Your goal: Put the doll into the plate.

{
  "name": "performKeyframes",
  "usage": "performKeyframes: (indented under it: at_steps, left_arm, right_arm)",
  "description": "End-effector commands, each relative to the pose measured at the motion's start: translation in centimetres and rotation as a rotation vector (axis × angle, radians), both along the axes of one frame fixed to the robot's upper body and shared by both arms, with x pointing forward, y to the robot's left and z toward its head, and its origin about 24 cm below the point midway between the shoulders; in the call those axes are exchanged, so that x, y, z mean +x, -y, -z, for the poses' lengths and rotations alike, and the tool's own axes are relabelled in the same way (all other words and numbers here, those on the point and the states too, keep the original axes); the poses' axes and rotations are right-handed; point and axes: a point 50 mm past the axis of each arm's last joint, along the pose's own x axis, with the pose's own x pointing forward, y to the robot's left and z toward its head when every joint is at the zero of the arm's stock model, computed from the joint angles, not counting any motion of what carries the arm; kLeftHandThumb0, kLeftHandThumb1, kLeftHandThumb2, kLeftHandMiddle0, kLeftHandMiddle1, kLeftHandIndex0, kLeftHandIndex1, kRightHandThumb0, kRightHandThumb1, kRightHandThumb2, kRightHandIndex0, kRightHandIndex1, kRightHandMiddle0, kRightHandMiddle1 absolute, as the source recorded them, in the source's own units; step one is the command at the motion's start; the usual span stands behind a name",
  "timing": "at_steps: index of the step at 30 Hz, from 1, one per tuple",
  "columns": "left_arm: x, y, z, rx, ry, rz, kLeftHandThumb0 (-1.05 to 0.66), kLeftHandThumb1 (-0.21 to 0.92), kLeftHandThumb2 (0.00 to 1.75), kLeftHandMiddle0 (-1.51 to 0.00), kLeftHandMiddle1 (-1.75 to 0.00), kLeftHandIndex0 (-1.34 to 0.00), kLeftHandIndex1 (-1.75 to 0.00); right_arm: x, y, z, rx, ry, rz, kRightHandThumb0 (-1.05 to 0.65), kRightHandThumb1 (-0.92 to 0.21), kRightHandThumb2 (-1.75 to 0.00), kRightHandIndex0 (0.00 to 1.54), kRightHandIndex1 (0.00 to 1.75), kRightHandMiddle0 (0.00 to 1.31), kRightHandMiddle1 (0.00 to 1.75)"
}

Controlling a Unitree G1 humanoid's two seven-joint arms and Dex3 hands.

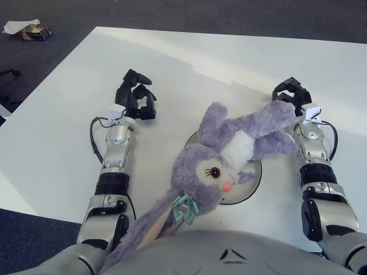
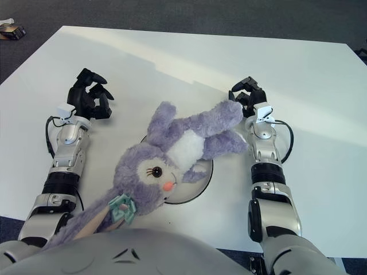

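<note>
Both hands' fingers point(image 1: 139, 97) curled, holding nothing.

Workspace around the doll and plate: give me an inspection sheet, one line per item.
Surface: white table, sunlit band across the far side.
Job's things: purple plush doll lies across the plate, covering most of it; its ears trail toward the robot's torso.
Clutter: nothing seen on the table.
Hands: left hand left of the doll, fingers curled, holding nothing. Right hand at the doll's far limb; contact cannot be told.
Cables: black wire loops at the left wrist and right wrist.
Surroundings: dark carpet, small box and paper on the floor at far left.
</note>
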Motion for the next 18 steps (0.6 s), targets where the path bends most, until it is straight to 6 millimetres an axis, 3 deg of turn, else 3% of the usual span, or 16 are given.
performKeyframes:
  at_steps: [1, 8, 18]
  left_arm:
    - [-0.2, -0.4, 0.0, 0.009, -0.006, 0.001, -0.01, 0.2, 1.44, -0.76, -1.68, -0.44, -1.75]
    - [-0.3, -0.4, -0.1, 0.013, -0.011, 0.003, -0.01, 0.2, 1.44, -0.75, -1.67, -0.44, -1.75]
    - [-0.5, -0.4, -0.4, 0.028, -0.021, 0.011, -0.01, 0.19, 1.46, -0.75, -1.7, -0.44, -1.75]
  right_arm:
    - [-1.4, 0.5, 3.0, -0.025, -0.144, 0.02, -0.45, -0.4, -1.2, 0.99, 1.75, 0.55, 1.75]
    - [-1.6, 0.1, 3.2, -0.018, -0.135, 0.024, -0.46, -0.39, -1.22, 1.05, 1.75, 0.55, 1.75]
    - [-2.1, -0.8, 2.4, 0.102, 0.089, 0.025, -0.44, -0.45, -1.14, 1.02, 1.75, 0.51, 1.75]
